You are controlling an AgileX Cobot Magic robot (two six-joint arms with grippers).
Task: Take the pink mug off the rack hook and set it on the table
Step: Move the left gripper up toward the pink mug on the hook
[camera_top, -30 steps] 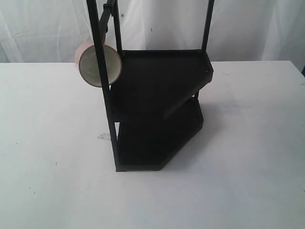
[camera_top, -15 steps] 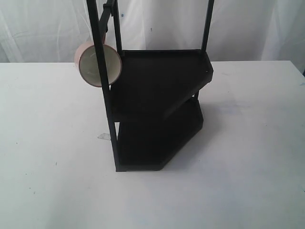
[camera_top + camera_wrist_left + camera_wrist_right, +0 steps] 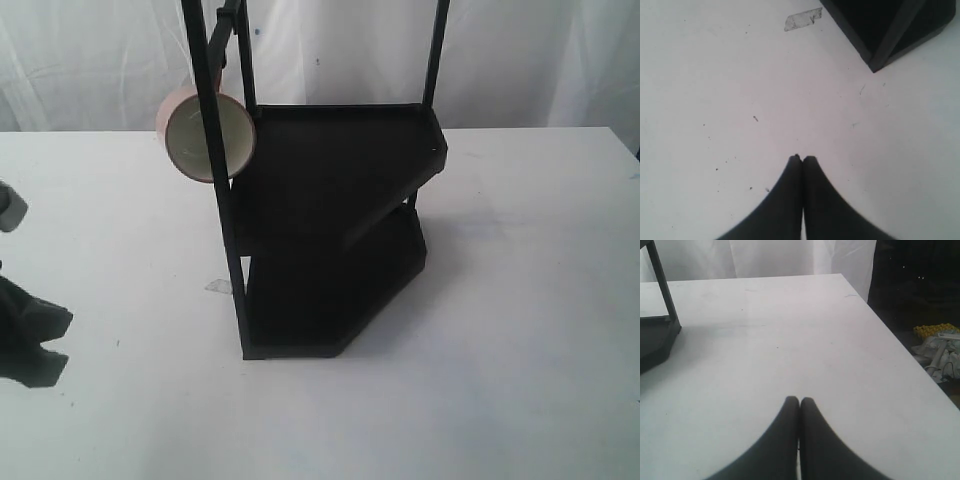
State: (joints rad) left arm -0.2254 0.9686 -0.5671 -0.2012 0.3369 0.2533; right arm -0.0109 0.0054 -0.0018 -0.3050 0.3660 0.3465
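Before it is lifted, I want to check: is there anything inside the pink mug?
The pink mug faces the camera; its cream inside looks empty. A black rack post crosses in front and hides a narrow strip of it.

We're looking at a lab-style test setup — a plain white bench (image 3: 530,390) is sitting in front of white sheeting (image 3: 90,60) hanging as a backdrop, and loose clutter (image 3: 940,347) is lying beyond the bench's edge.

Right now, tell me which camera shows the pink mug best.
The exterior view: the pink mug hangs on the rack hook, open mouth toward the camera, one rack post crossing it. Neither wrist view shows it, only the table and bits of the rack.
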